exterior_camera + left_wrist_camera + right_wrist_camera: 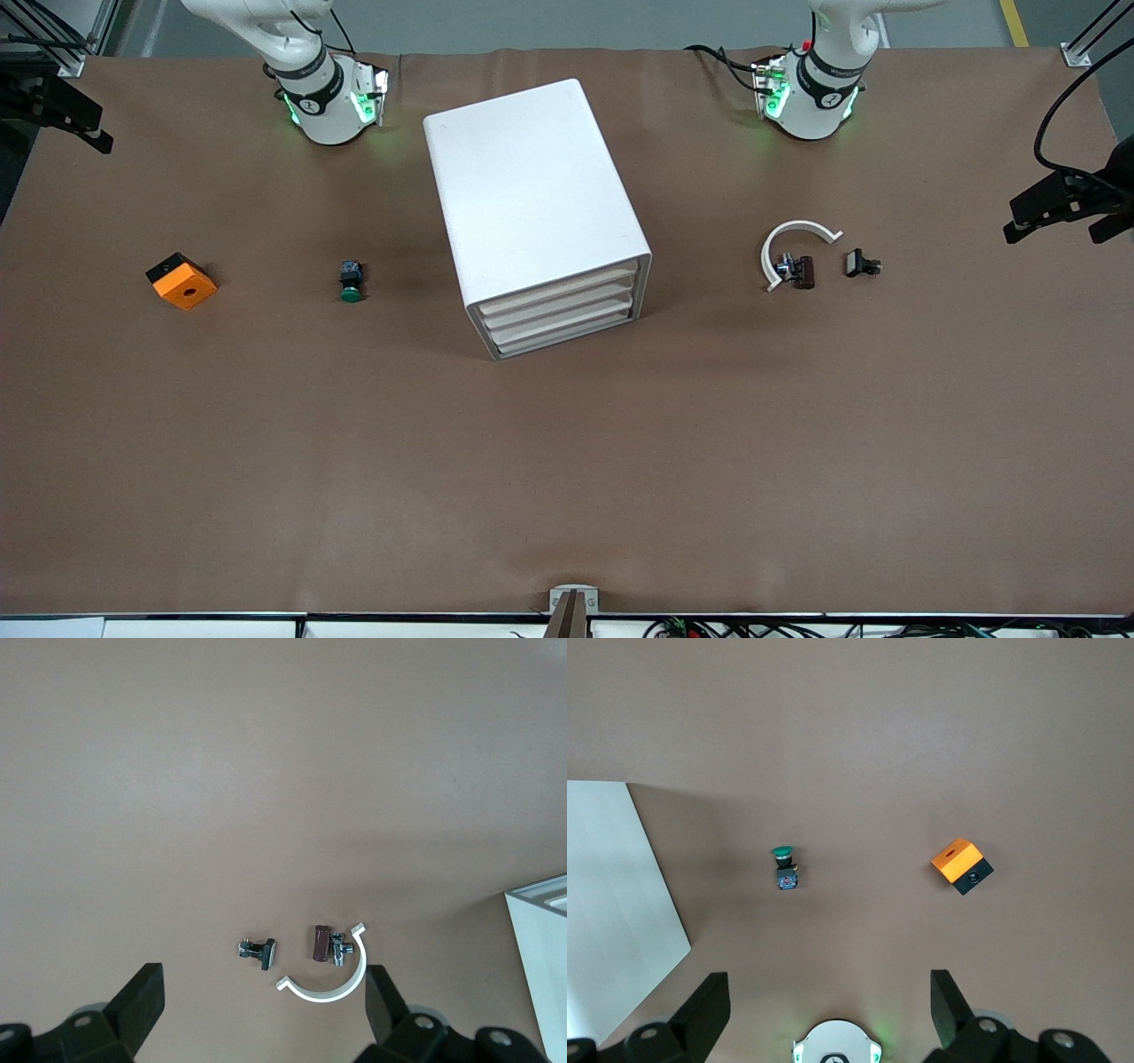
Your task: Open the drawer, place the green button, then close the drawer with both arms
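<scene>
Green-capped, the button (352, 282) is lying on the tabletop (567, 461) beside the cabinet (532, 213), toward the right arm's end. The drawer (567, 338) is sitting closed. Both grippers, left (266, 1005) and right (830, 1001), are waiting raised near their bases, fingers (142, 997) released, likely for a clear overview.

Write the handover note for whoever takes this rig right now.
Left gripper: open, waiting high over the table by its base.
Right gripper: open, waiting likewise.
Drawer: lowest of three in the white cabinet, shut.
Button: on the table between the cabinet and the orange block, untouched.
Done: nothing.
Left: open the drawer, put the button in, close it.
</scene>
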Robot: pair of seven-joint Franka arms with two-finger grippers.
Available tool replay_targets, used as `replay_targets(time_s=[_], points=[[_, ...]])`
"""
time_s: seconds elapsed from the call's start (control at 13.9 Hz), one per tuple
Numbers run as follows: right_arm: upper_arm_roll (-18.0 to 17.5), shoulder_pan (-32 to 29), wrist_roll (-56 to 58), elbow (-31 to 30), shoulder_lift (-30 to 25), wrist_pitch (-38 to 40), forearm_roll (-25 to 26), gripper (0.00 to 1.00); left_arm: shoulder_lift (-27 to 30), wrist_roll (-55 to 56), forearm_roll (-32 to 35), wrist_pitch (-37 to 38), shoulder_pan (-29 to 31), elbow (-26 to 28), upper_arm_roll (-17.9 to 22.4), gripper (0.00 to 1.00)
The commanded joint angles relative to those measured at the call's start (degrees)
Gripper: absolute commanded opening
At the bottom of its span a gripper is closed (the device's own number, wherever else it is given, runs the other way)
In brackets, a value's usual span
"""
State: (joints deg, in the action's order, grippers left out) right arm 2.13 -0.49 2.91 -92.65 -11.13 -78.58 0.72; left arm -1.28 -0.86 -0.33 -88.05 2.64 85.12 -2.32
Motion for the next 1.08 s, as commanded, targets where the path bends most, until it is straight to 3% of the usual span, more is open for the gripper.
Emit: replay_targets(time_s=[0.0, 0.29, 0.72, 1.0], points=[[0.2, 0.1, -0.4, -1.4, -1.6, -0.4, -0.9, 1.0, 0.1, 0.3, -0.6, 1.0, -0.3, -0.7, 0.1, 1.0], [0.3, -0.1, -0.4, -1.4, -1.6, -0.2, -0.8, 1.0, -1.7, -0.3, -1.0, 1.0, -1.1, -0.4, -0.4, 1.0], [0.4, -0.1, -0.4, -1.5, -1.6, -0.2, -0.8, 1.0, -14.4, -1.7, -9.5, -6.9, -6.0, -2.0, -1.2, 1.0], [0.4, -0.1, -0.4, -1.9, -1.6, -0.4, -0.8, 1.0, -22.2, -13.3, -17.8, -7.4, -6.2, -2.6, -4.0, 1.0]])
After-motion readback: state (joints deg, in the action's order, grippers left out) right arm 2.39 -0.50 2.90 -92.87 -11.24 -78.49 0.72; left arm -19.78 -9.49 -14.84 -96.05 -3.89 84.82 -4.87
